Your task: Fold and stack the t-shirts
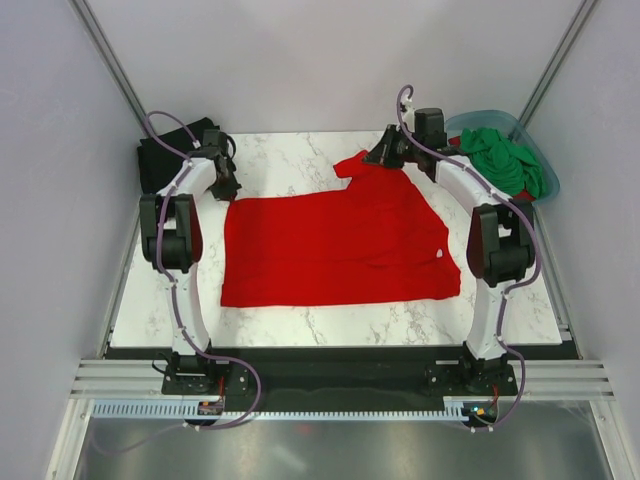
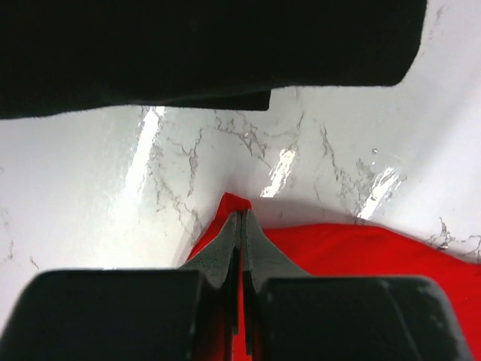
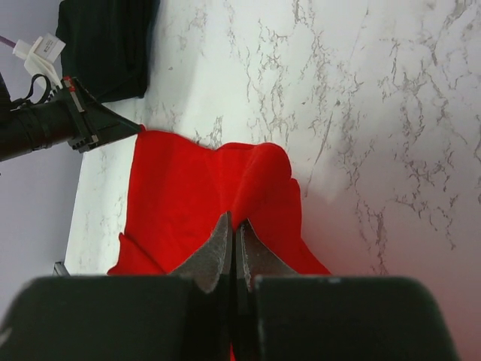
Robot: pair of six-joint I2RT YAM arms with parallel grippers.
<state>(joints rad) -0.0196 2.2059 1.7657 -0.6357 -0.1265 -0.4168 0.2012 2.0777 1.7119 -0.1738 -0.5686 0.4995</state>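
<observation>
**A:** What do we see, biggest first?

**B:** The marbled worktop (image 1: 330, 325). Most of its middle is covered by our red t-shirt (image 1: 335, 245), which lies flat and spreads from both claws back toward our bases.

**A:** And around the claws?

**B:** A folded black t-shirt (image 1: 162, 152) sits at the far left corner, beyond the left claw (image 1: 229, 192). In the left wrist view it fills the strip ahead of the fingertips, and a band of bare marble separates it from the red cloth. A blue-grey tub (image 1: 548, 172) stands at the far right corner, on the outer side of the right claw (image 1: 376, 157). A green t-shirt (image 1: 505, 158) is heaped in it.

**A:** What stands in our way?

**B:** The black t-shirt is the nearest thing ahead of the left claw, but they do not touch. Our right forearm runs between the tub and the red t-shirt. Between the two claws we see only the shirt's far edge and marble.

**A:** How do the claws stand?

**B:** The left claw is low on the worktop, its fingers pressed together on the red shirt's far left corner. A tip of red pokes out past them. The right claw is pinched tight on a raised fold at the shirt's far right, and the cloth bunches up to it.

**A:** And the smallest thing?

**B:** A white tag (image 1: 440, 254) on the red t-shirt near its right edge, closer to our bases than the right claw.
</observation>
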